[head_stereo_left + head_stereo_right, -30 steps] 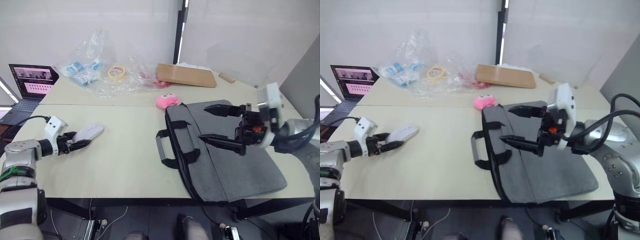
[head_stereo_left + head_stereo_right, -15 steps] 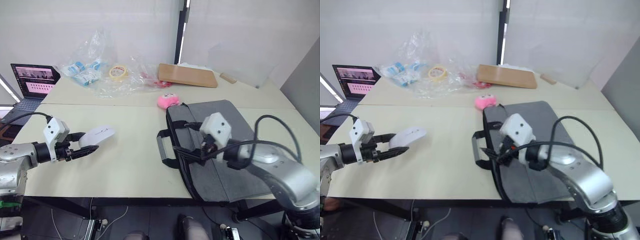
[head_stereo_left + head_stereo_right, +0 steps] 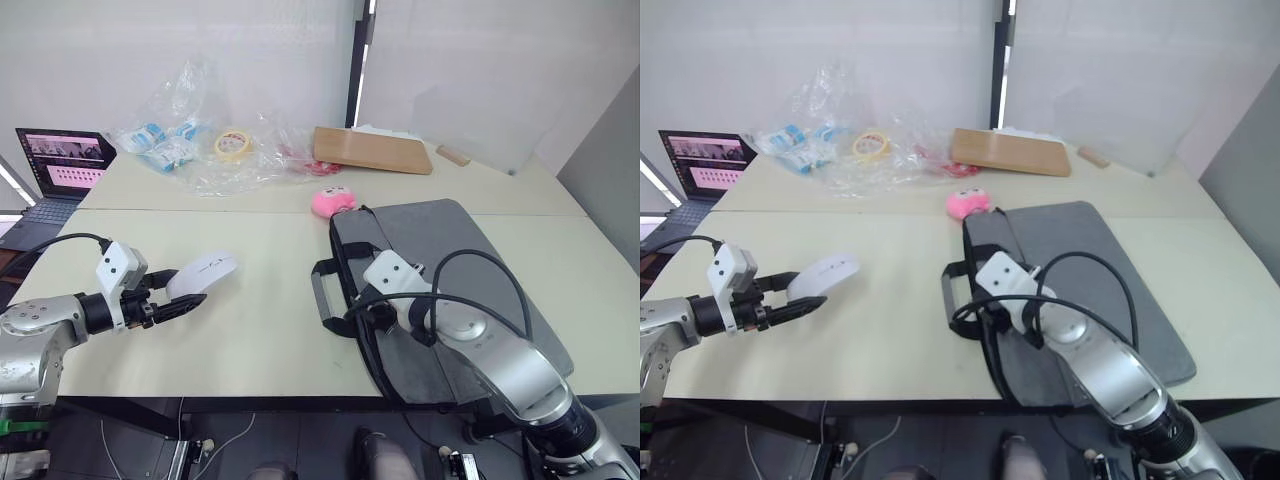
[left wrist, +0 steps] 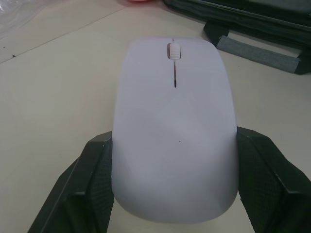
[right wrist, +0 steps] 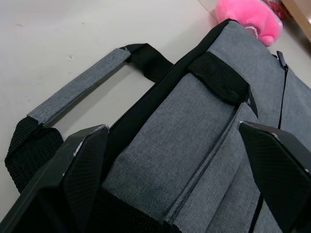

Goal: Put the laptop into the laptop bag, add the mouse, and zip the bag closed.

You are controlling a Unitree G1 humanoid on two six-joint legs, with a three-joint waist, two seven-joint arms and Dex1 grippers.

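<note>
Since a moment ago, the right gripper (image 5: 180, 179) has swung down over the laptop bag (image 3: 470, 270) and is now hovering with fingers spread wide above its handle-side edge. Meanwhile the left gripper (image 4: 172, 194) is clamping the white mouse (image 3: 203, 272) between both fingers, seemingly lifting it just off the table (image 3: 260, 330), left of the bag's black strap handles (image 5: 80, 92).
</note>
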